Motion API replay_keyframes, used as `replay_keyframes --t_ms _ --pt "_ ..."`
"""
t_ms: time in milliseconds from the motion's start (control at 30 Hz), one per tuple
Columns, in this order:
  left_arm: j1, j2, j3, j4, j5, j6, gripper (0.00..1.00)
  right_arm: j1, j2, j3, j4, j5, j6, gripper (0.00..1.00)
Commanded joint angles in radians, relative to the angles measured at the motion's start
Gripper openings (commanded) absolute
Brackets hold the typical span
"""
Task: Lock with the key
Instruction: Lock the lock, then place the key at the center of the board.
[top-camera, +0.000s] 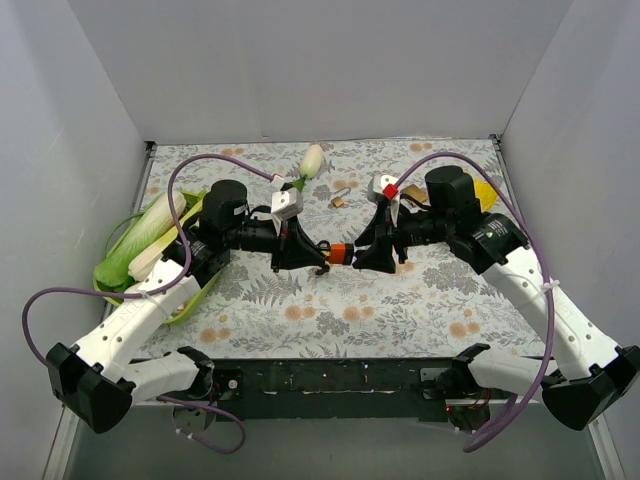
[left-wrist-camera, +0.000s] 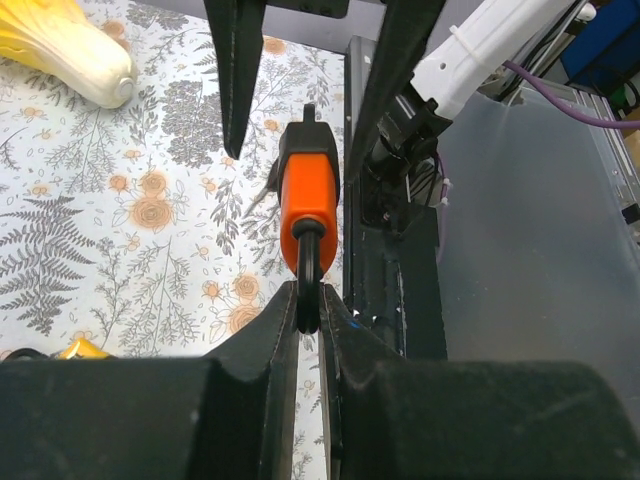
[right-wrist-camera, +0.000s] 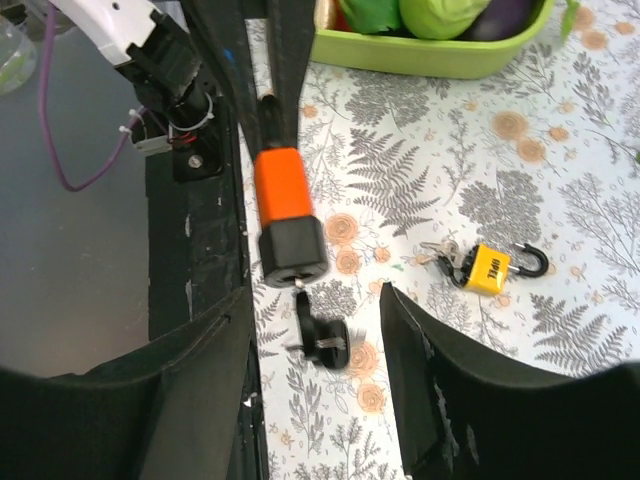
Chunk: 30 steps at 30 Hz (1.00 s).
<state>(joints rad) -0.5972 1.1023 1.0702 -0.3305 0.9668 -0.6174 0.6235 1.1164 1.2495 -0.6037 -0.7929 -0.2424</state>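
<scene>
An orange padlock (top-camera: 338, 253) with a black base hangs in the air between my two grippers. My left gripper (left-wrist-camera: 308, 308) is shut on its black shackle (left-wrist-camera: 308, 265), and the orange body (left-wrist-camera: 310, 195) points away from it. In the right wrist view the lock's black base (right-wrist-camera: 292, 250) faces me. A black-headed key bunch (right-wrist-camera: 322, 340) dangles from its keyhole, one silver blade in the hole. My right gripper (right-wrist-camera: 316, 300) is open, its fingers either side of the dangling keys and touching nothing.
A small yellow padlock (right-wrist-camera: 487, 268) with keys lies on the floral cloth. A green tray (right-wrist-camera: 430, 55) of vegetables sits at the left of the table (top-camera: 190, 290). A pale vegetable (top-camera: 312, 160) lies at the back. The table's black front rail (left-wrist-camera: 385, 280) is well below and in front of my grippers.
</scene>
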Motion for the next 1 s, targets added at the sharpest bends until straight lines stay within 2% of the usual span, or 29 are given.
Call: replay_keyframes --t_ms 0,333,600,767,900,967 --pt "0.004 -0.025 -0.001 0.021 0.058 0.036 0.00 -0.039 -0.007 0.048 -0.074 -0.045 -0.066 0.60" --pt "0.004 -0.010 0.005 0.031 0.061 0.024 0.00 -0.047 0.006 0.051 -0.068 -0.086 -0.087 0.32" --pt "0.004 0.002 0.002 0.031 0.059 0.019 0.00 -0.045 -0.001 0.065 -0.070 -0.094 -0.090 0.38" --pt "0.004 0.010 0.004 0.031 0.061 0.022 0.00 -0.045 0.006 0.071 -0.085 -0.104 -0.109 0.29" --pt "0.004 0.013 0.010 0.034 0.058 0.019 0.00 -0.045 0.011 0.070 -0.102 -0.098 -0.132 0.13" --pt "0.004 0.013 0.008 0.038 0.053 0.013 0.00 -0.045 0.014 0.071 -0.125 -0.091 -0.149 0.12"
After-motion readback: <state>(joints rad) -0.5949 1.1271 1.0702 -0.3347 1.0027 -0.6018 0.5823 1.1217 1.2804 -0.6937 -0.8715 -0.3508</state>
